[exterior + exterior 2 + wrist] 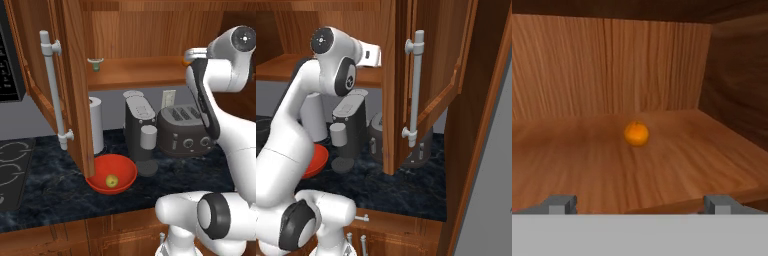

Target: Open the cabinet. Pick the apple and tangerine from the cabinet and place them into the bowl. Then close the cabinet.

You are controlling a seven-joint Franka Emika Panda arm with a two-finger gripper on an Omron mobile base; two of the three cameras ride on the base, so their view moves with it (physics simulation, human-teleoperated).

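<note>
The cabinet (145, 30) stands open, with its left door (72, 75) and right door (431, 70) swung out. On its wooden shelf (587, 165) the orange tangerine (636, 134) rests. My gripper (641, 205) is open at the shelf's front edge and faces the fruit, which lies some way ahead and centred between the two fingertips (562, 204). My hand (371, 55) reaches in behind the right door. Down on the counter the red bowl (125, 167) holds the yellow-green apple (112, 180).
A small dark-green cup (95, 62) sits at the shelf's left end. Under the cabinet stand a paper towel roll (96, 125), a coffee machine (140, 125) and a toaster (184, 131). The left door's bar handle (54, 90) juts over the counter beside the bowl. A stovetop (12, 170) lies left.
</note>
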